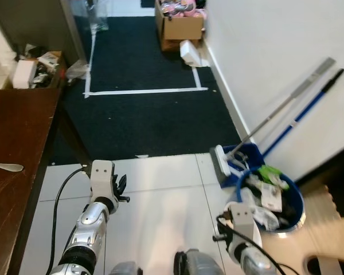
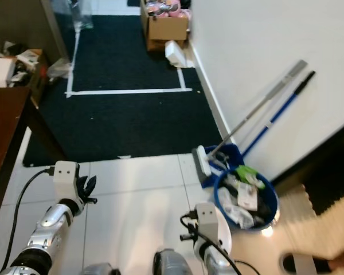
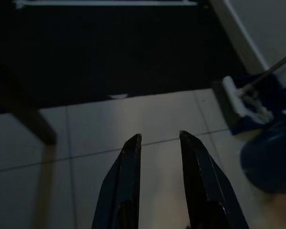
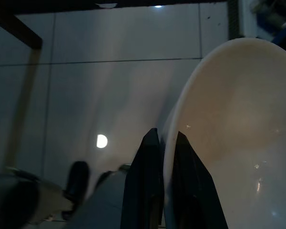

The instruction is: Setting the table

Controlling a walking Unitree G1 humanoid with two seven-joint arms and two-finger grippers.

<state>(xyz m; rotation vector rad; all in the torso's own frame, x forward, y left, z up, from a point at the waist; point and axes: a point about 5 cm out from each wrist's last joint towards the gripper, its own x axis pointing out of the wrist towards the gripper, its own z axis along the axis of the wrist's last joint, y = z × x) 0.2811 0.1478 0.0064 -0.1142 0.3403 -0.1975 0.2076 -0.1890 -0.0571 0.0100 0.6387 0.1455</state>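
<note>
White plate (image 4: 238, 143) — rim pinched in the right claw (image 4: 163, 143) — above pale floor tiles.

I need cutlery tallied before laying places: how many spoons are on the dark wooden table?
1: a silver metal spoon lies on the dark wooden table, near its edge at the robot's left. More may lie out of frame.

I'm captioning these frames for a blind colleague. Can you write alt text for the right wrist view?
The right gripper pinches the rim of a white plate between its two black fingers, holding it above pale floor tiles. A dark table leg stands on the tiles beyond.
</note>
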